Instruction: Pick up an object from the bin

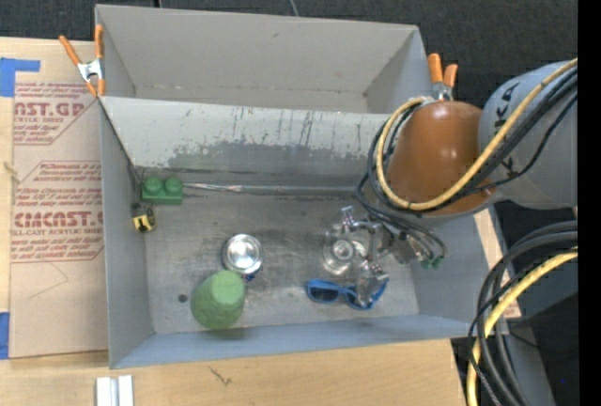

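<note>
My gripper (349,249) is low in the bin's front right part, under the orange dome on the wrist. Just in front of it, partly under it, lies a blue thing (336,292) shaped like a pair of glasses, flat on the floor. Whether the gripper touches the blue thing I cannot tell. A shiny silver round cup (242,254) sits to the gripper's left, apart from it. A green rounded lump (219,300) lies close in front of the silver cup.
A green two-stud brick (161,189) rests against the left wall at the back of the floor. A small yellow and black piece (143,223) lies just below it. The arm with its cables comes in over the right rim.
</note>
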`<state>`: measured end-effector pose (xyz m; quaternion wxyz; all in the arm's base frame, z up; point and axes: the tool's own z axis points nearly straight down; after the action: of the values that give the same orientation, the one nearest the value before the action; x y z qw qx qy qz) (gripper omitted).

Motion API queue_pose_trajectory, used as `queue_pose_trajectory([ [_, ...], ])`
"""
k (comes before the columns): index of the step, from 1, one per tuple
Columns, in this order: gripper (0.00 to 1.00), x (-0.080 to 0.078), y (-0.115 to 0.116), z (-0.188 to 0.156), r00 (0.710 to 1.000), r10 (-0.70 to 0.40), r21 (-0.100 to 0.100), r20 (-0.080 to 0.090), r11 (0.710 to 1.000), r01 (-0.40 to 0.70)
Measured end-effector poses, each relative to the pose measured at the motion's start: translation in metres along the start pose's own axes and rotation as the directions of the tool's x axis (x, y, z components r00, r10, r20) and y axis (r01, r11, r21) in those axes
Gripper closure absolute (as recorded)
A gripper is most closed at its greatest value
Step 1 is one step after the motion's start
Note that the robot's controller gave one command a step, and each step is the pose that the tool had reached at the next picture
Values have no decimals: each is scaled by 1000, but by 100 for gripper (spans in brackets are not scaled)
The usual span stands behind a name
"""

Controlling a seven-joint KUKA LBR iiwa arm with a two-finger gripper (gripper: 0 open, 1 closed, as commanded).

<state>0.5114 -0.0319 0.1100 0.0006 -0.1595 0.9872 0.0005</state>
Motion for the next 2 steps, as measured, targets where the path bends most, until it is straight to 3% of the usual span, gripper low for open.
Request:
queue_pose_trajectory([
  [1,0,9,25,38,1000,12,2,16,1000,-12],
  [2,100,12,24,37,1000,13,1,3,1000,-13],
])
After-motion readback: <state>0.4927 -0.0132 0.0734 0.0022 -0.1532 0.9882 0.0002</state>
